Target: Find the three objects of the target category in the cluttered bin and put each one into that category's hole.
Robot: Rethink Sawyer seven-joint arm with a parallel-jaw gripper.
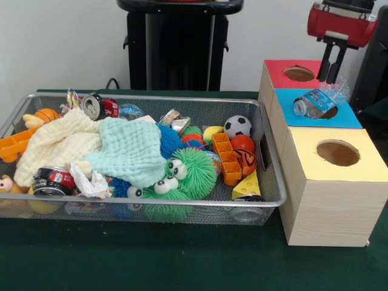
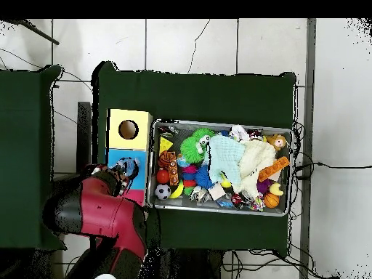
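A crushed clear plastic bottle point(image 1: 315, 102) with a blue label lies tilted across the hole of the blue box point(image 1: 348, 118), its cap end pointing left. My gripper point(image 1: 330, 80) hangs just above the bottle's crumpled rear end, near the red box point(image 1: 279, 70). Its black fingers point(image 1: 337, 63) are slightly apart and hold nothing, so it is open. In the overhead view the gripper point(image 2: 116, 174) sits beside the bottle point(image 2: 128, 168) on the blue box point(image 2: 116, 158). The yellow box point(image 1: 364, 170) with its round hole stands nearest the camera.
The wire mesh bin point(image 1: 182, 97) left of the boxes holds two cloths point(image 1: 130, 148), fuzzy green toys point(image 1: 185, 176), a soccer ball point(image 1: 237, 125), crushed cans point(image 1: 94, 106), orange blocks point(image 1: 227, 159) and a cheese wedge point(image 1: 247, 185).
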